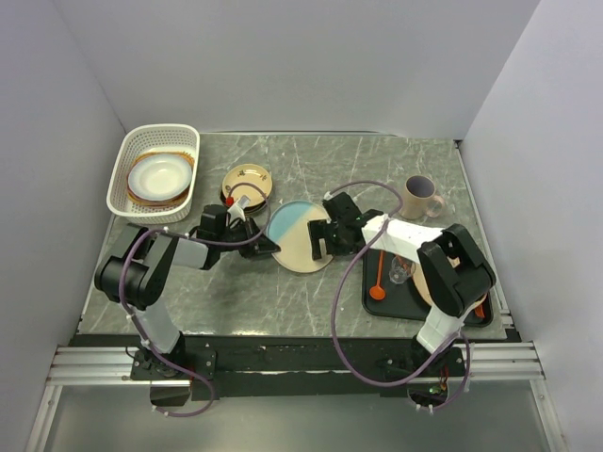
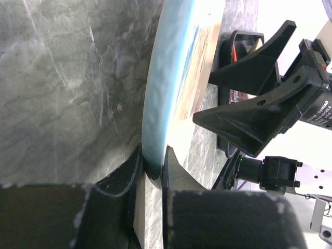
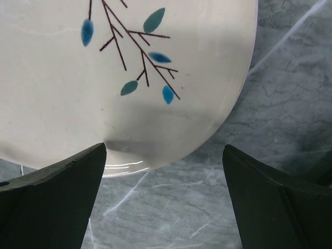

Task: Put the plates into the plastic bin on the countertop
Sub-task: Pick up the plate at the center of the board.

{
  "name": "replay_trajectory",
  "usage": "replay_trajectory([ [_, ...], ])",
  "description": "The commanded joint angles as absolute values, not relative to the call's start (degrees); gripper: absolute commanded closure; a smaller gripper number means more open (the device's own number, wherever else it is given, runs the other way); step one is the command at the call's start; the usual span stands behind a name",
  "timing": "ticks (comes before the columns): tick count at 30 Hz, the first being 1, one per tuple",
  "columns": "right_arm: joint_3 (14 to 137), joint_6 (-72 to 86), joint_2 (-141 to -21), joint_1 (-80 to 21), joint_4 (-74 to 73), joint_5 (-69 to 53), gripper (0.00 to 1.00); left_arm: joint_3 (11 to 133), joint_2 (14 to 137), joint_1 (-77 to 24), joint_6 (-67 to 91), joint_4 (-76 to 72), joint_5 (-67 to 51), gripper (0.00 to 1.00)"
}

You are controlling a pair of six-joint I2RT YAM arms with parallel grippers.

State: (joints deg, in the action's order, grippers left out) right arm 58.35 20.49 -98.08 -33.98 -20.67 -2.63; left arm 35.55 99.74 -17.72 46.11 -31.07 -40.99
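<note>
Black-and-grey arms point(image 1: 155, 264), purple cables point(image 1: 353, 185), black fingers point(image 3: 57, 176)

**Countertop layout from above**

Bin point(image 1: 121, 179) sits far left on countertop point(image 1: 283, 301) w/ stacked plates point(image 1: 160, 175) in it. Small plate point(image 1: 247, 179) just right of bin. Large plate point(image 1: 300, 235) at ctr, btwn left gripper point(image 1: 267, 243) and right gripper point(image 1: 317, 239). Mug point(image 1: 419, 196) far right; tray point(image 1: 367, 306) near right.

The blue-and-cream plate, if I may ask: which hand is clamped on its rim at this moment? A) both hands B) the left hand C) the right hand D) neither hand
B: in the left wrist view the left hand pinches the rim of the blue-and-cream plate between its two fingers, while the right hand stands open, its fingers spread wide at the plate's other edge.
</note>
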Motion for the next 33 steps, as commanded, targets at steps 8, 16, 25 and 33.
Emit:
replay_trajectory([
  [8,56.34,19.95,-91.15,-33.66,-18.46,-2.72,0.00,38.67,94.66,-17.40,40.78,-28.83,-34.98,0.99],
  [16,55.55,19.78,-89.21,-33.66,-17.49,-3.07,0.00,40.25,90.53,-16.35,40.17,-25.40,-34.01,0.99],
  [25,54.76,20.13,-90.00,-33.57,-16.61,-3.95,0.00,40.96,86.40,-14.94,39.99,-22.59,-34.37,0.99],
  [33,54.49,20.22,-90.70,-33.57,-16.26,-4.48,0.00,40.52,81.83,-11.25,39.29,-21.36,-36.30,0.99],
])
